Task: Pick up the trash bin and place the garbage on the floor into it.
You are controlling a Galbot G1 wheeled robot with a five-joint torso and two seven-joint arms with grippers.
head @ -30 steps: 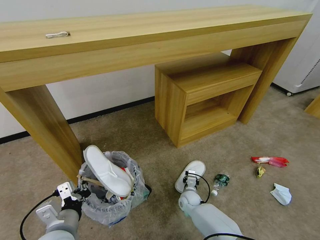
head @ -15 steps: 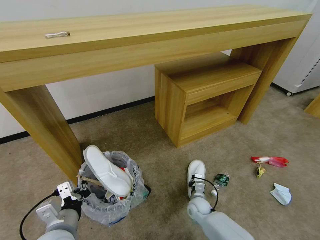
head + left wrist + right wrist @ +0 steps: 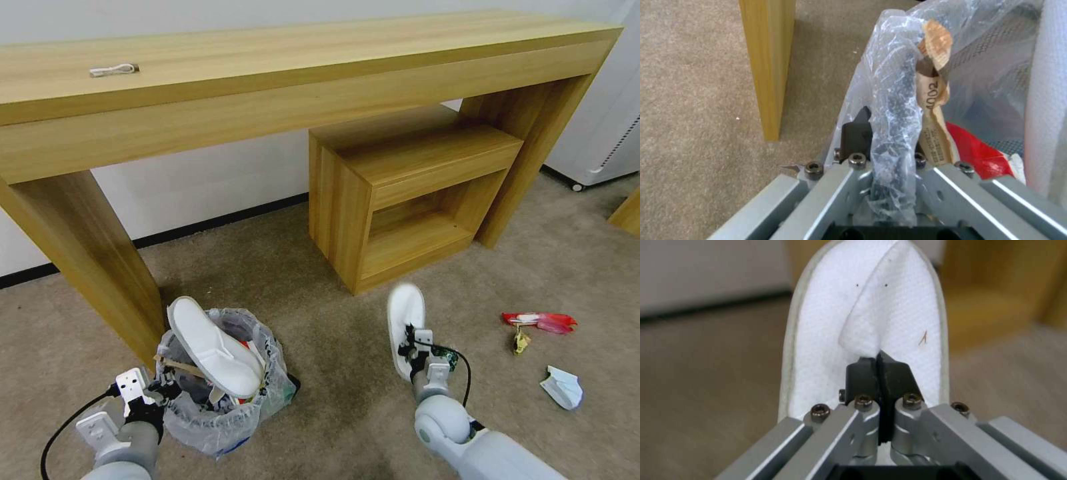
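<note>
Above open carpet (image 3: 320, 413), right gripper (image 3: 415, 348) clamping white slipper (image 3: 405, 320).

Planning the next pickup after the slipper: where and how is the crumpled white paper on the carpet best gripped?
Probably by the raised, folded edge of the white paper, coming down from above. It lies low on the floor in open space, apart from the red wrapper, so a top-down pinch on the upstanding crease looks easiest.

White slipper (image 3: 405, 320), red wrapper (image 3: 541, 322), beige-tan carpet (image 3: 320, 427), light wood-grain desk (image 3: 267, 73).
</note>
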